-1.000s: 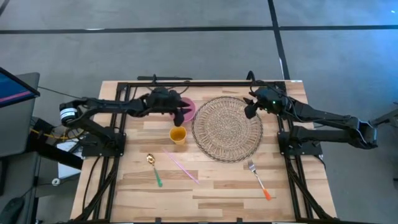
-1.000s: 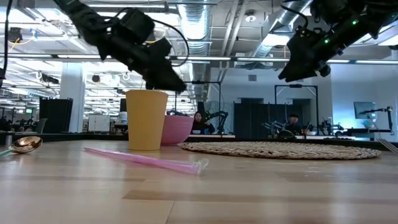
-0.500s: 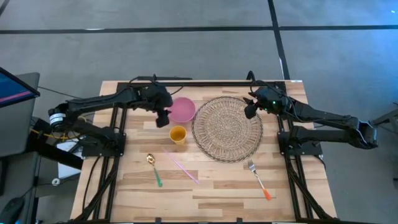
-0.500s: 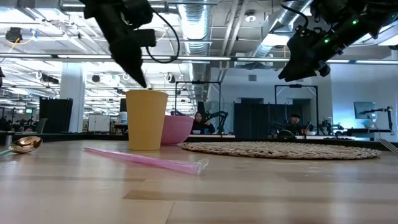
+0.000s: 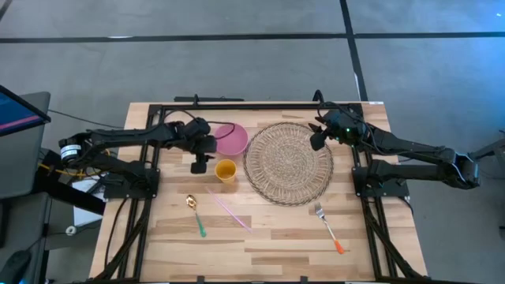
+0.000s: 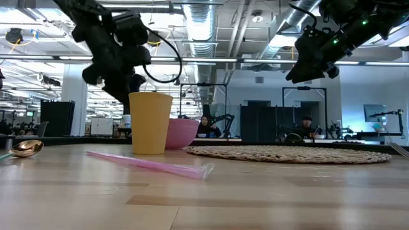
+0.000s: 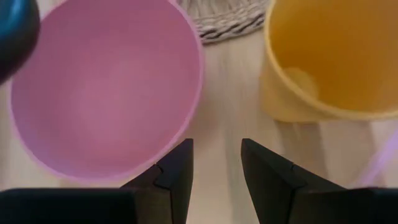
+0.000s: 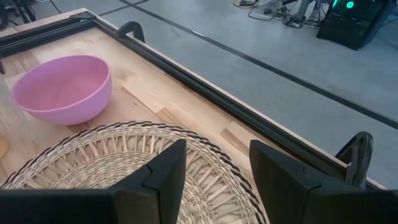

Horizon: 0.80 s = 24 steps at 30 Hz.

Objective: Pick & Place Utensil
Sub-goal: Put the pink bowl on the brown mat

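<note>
Left gripper (image 5: 199,166) lower, seemingly beside cup (image 5: 226,170).

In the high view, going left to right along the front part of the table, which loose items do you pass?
Gold-bowled spoon with green handle → thin pink plastic straw → silver fork with orange handle.

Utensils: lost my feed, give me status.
Left gripper open, empty, beside yellow cup. Right gripper open over woven placemat. Green-handled gold spoon, orange-handled fork untouched on table. Nothing blocking.
</note>
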Available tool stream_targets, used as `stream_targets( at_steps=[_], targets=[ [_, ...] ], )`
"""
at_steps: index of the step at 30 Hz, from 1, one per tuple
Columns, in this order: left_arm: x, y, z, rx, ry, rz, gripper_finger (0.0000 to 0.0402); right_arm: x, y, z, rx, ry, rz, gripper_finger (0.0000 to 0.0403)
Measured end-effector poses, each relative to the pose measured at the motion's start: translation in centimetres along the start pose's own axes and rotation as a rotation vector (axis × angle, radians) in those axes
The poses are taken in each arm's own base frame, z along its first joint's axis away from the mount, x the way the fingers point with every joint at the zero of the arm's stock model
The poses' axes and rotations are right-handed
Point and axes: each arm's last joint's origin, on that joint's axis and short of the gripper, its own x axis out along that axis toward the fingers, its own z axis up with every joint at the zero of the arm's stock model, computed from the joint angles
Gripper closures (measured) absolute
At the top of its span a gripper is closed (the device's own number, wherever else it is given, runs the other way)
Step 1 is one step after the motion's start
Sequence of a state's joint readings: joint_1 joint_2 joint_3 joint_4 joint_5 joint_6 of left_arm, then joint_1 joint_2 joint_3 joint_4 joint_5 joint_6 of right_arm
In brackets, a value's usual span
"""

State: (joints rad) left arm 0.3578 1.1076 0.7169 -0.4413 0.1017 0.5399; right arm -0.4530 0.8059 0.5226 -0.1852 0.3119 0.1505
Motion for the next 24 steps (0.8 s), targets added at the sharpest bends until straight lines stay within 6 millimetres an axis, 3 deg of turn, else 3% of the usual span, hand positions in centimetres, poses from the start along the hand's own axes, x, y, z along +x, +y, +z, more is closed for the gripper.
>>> stream_targets(
  at_steps=[14,24],
  targets=[
    [2.5,0.3,-0.4,0.114,-0.016,0.077,0.0266,0.0,0.0,0.1,0.002,-0.007,0.001,0.0239],
    [1.5,0.5,0.5,0.133,-0.103,0.131,0.0266,0.0,0.0,0.1,0.0,-0.007,0.001,0.024]
  ],
)
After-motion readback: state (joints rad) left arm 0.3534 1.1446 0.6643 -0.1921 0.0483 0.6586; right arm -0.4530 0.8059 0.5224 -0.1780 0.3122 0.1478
